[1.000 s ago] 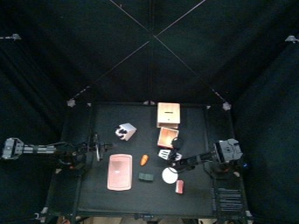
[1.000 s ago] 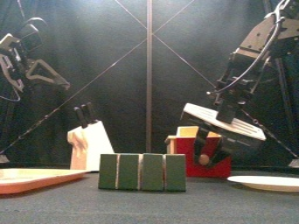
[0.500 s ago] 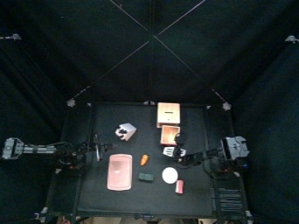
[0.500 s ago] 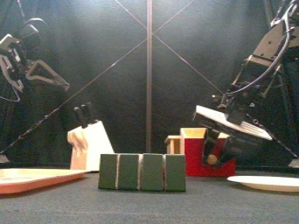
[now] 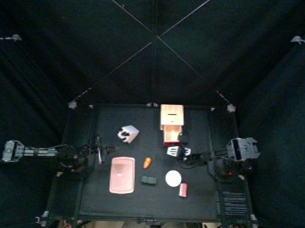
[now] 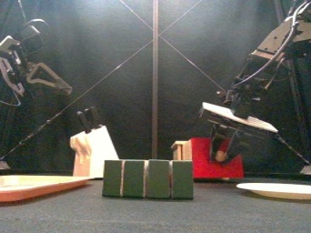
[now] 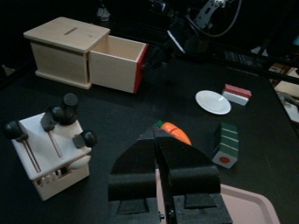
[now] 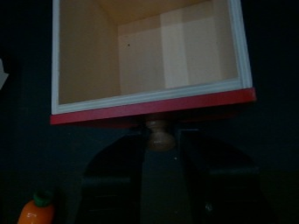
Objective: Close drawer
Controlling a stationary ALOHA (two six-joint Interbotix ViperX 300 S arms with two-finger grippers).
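Near the table's (image 5: pixel 95 120) rear edge, the wooden cabinet's (image 5: pixel 173 115) red-fronted drawer (image 8: pixel 152 61) stands pulled out; the right gripper (image 8: pixel 160 144), seemingly pinching its small knob, should push straight in, while the left gripper (image 7: pixel 163 175) rests closed.

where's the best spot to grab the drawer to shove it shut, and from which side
Take the drawer by the small round knob at the middle of its red front panel, coming straight at that panel from the open end, opposite the wooden cabinet. The knob juts out alone, and the right gripper already faces it; pressing on the flat panel would likely work too.
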